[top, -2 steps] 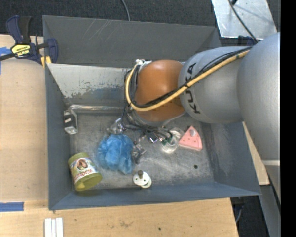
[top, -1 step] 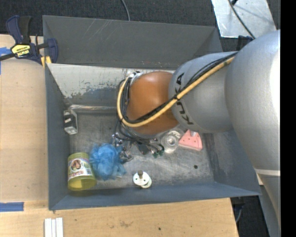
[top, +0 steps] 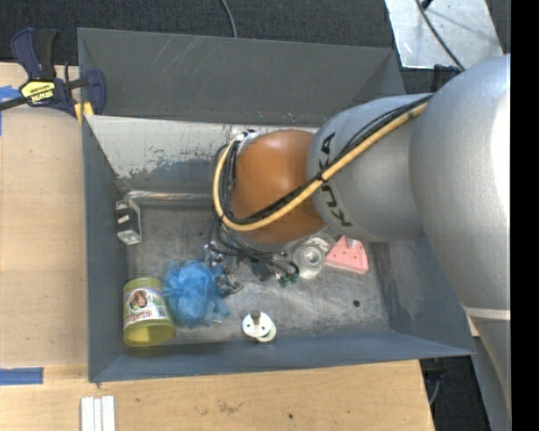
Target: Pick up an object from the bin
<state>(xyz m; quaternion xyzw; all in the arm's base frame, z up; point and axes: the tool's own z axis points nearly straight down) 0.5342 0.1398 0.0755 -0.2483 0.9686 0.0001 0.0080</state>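
Jar lay in the near-left corner of the bin, wad touching its right, bracket behind them.

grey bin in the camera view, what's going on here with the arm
A silver robot arm reaches into the grey metal bin from the right. Its gripper is low over the bin floor, right beside a crumpled blue bag-like thing. A yellow-green labelled jar lies on its side near the front left corner, with a small white piece close by and a pink wedge farther right. Whether anything is grasped cannot be told.
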